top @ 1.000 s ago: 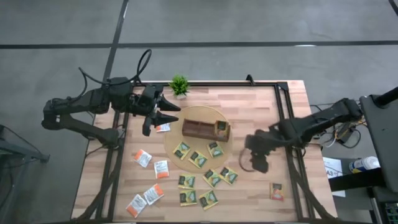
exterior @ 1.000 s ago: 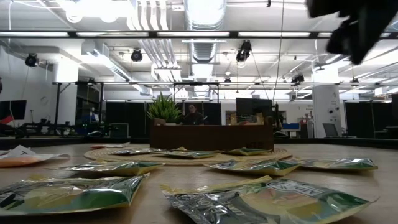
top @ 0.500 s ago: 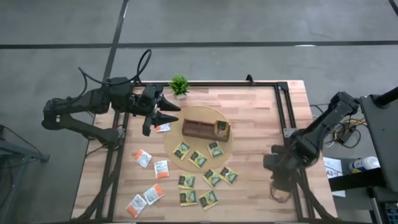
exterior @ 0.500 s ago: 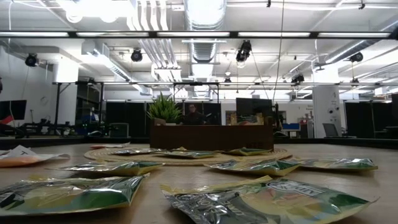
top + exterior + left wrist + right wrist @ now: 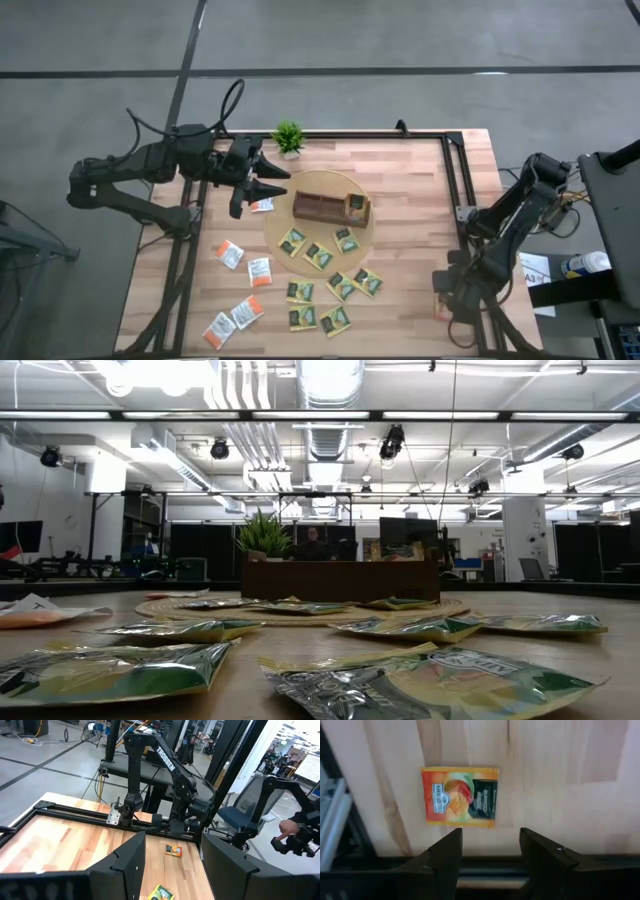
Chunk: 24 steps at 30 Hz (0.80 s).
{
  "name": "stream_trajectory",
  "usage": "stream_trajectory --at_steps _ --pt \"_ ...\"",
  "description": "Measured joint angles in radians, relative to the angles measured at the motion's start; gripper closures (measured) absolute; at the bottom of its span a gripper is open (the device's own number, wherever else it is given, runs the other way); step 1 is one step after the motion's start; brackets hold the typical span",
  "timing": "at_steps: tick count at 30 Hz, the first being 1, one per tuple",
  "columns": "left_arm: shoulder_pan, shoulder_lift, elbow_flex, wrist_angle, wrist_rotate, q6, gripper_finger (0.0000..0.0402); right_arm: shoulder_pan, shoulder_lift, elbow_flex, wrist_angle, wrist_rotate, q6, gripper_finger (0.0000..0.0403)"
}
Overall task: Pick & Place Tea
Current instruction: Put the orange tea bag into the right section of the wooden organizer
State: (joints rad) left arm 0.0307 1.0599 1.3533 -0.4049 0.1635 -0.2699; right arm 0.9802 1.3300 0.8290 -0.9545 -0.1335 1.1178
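floor (image 5: 400,40): grey concrete | ceiling (image 5: 320,420): exposed ducts, strip lights | chair (image 5: 250,815): blue

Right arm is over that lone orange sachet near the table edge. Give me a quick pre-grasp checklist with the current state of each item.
1. Right gripper open: ok, fingers apart.
2. Orange sachet lying flat on the table, nothing on it: ok.
3. Sachet centred between the fingers: not ok, it sits ahead of them and a bit to one side.
4. Table frame rail close beside the sachet: cannot tell if a finger clears it.
5. Left gripper out of the way, at the far side by the tray: ok.
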Motion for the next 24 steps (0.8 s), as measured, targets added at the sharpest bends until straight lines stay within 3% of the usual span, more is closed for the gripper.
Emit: stream_trajectory --at_steps 9,24 --pt "0.000 0.000 0.000 -0.003 0.000 -0.018 0.0213 0.014 0.129 -0.036 0.185 0.032 -0.062 0.0186" --pt "-0.001 0.000 0.000 0.001 -0.001 -0.070 0.0213 0.041 0.273 -0.045 0.283 0.088 -0.014 0.0186"
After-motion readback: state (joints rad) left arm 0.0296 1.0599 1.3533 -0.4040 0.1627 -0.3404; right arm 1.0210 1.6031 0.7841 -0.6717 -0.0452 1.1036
